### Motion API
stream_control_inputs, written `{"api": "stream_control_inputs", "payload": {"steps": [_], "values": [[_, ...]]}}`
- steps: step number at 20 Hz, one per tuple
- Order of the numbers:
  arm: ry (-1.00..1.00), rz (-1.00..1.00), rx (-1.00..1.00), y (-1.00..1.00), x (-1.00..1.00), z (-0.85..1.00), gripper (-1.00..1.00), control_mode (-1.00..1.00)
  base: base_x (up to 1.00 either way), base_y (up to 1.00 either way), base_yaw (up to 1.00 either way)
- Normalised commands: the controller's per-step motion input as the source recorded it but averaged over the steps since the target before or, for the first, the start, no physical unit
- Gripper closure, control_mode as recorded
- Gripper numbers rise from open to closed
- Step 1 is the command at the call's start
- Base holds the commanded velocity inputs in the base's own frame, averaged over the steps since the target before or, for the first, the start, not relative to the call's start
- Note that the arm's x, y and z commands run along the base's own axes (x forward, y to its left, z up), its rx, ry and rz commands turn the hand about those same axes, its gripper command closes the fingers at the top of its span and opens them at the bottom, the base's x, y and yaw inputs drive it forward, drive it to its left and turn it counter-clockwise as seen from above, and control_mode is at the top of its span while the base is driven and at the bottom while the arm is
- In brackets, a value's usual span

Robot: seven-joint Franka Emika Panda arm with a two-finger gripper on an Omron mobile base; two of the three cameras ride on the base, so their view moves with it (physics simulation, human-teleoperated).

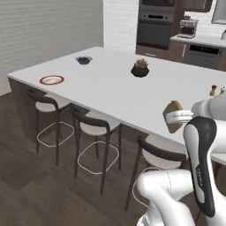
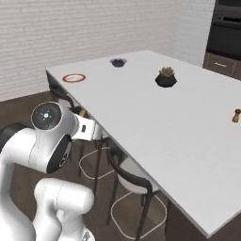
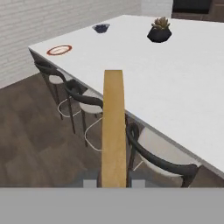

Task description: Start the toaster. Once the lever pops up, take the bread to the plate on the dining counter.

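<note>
The jaws were clamped on one bread slice (image 3: 113, 131), held edge-on above three stools (image 3: 159, 153) beside the white table (image 3: 144, 74). Farther across that table stood one potted succulent (image 3: 159, 29), one red-rimmed plate (image 3: 59, 50) and one dark bowl (image 3: 101, 28).

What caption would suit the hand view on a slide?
End effector holds the bread edge-on, facing the dining counter and its distant plate.
</note>
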Motion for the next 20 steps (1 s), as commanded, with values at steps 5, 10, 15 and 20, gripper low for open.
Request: {"api": "stream_control_inputs", "payload": {"steps": [5,10,15,20], "values": [[0.00,0.00,0.00,0.00,0.00,0.00,1.00,1.00,0.57,1.00,-0.25],[0.00,0.00,0.00,0.00,0.00,0.00,1.00,1.00,0.70,0.98,-0.26],[0.00,0.00,0.00,0.00,0.00,0.00,1.00,1.00,0.81,0.85,-0.27],[0.00,0.00,0.00,0.00,0.00,0.00,1.00,1.00,0.64,0.98,-0.26]]}}
